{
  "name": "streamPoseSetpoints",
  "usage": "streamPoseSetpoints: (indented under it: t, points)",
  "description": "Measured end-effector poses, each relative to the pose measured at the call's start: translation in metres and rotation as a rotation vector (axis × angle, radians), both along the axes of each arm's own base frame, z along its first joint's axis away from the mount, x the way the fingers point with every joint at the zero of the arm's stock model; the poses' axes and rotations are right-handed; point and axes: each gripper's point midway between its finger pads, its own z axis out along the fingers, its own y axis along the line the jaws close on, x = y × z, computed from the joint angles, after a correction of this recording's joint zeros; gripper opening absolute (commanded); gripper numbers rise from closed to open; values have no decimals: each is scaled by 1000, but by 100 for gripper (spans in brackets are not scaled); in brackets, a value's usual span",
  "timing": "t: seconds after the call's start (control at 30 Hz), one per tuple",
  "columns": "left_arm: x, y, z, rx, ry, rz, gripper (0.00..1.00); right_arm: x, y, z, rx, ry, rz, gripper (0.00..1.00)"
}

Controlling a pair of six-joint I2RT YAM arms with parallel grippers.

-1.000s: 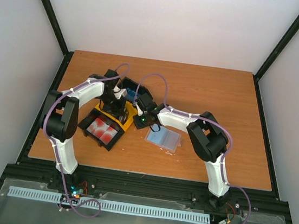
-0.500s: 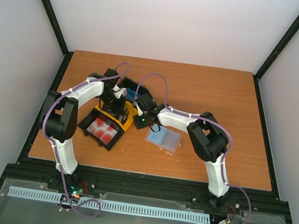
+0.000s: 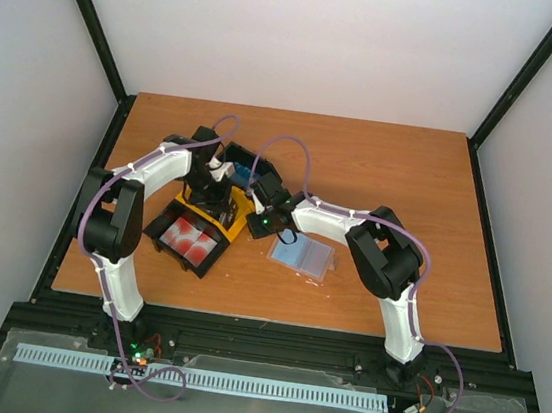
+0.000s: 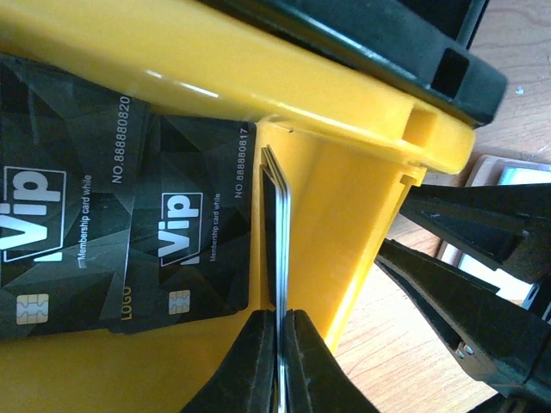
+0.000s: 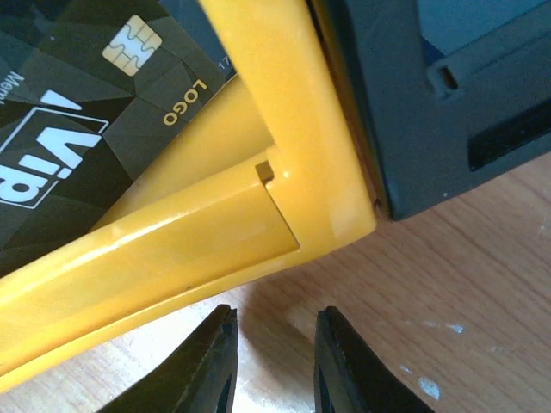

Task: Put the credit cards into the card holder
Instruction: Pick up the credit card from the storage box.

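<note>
The wooden desk [image 3: 410, 183] carries a three-bin tray [image 3: 213, 261], and just to its right the card holder [image 3: 301, 257] lies flat, long axis roughly left to right. In the yellow bin [image 4: 344, 198] two black Vip cards [image 4: 198, 232] lie face up and overlapping. The left claw [image 4: 277, 361] pinches a few black cards [image 4: 277, 258] that stand on edge, their long axis pointing away from the fingers along the bin wall. The right claw [image 5: 274, 361] hangs over bare desk beside the bin's corner, its jaws slightly parted and holding nothing.

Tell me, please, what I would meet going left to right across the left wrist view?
A flat black card → second black card → edge-on cards in the left gripper's jaws → yellow bin wall → right gripper's jaws.
</note>
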Motion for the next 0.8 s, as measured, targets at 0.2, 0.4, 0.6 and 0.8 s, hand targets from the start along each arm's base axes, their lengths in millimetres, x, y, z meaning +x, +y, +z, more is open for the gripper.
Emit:
streamPoseSetpoints:
  t: [0.2,0.4,0.6,0.8]
  points:
    - [0,3,-1,18,0,6,1,0,-1,2,13,10,1,28]
    - [5,7,11,40,-32,16,1,9,-5,28,105,34,-12,32]
    - [10,8,26,42,-64,46,1,10,6,77,292,60,31,40]
    - [13,16,29,37,-42,129,1,-4,25,95,409,113,104,51]
